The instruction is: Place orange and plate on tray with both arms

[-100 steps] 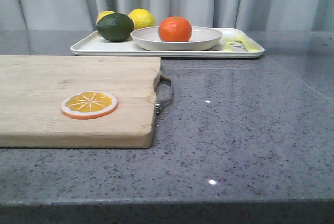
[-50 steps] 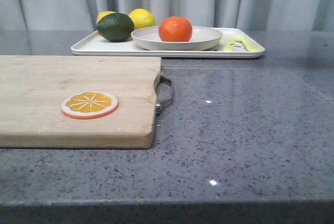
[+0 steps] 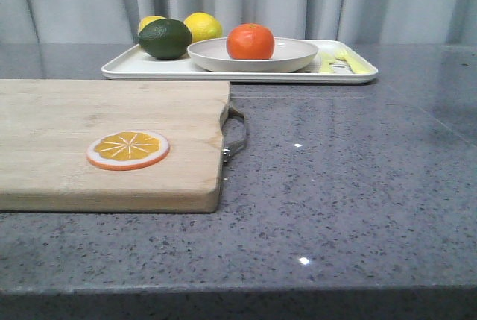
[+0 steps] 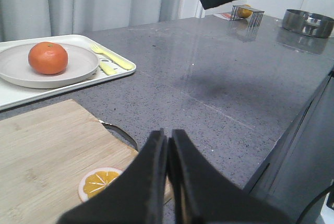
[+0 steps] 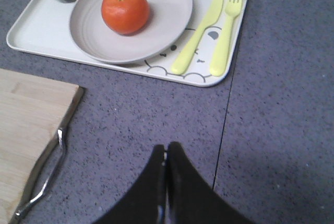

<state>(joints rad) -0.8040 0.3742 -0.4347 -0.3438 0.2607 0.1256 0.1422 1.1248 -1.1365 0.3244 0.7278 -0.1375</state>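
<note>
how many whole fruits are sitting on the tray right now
4 on the tray: the orange on the plate, a dark green fruit at its left end, and two lemons behind that. Others may hide behind them.

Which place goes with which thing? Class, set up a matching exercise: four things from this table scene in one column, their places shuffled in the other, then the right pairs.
Things:
1. orange
2. plate
3. orange slice
4. dark green fruit

Places:
A. on the wooden cutting board
B. on the tray, left of the plate
C. in the plate
D. on the tray, under the orange

Pairs: 1-C, 2-D, 3-A, 4-B
</note>
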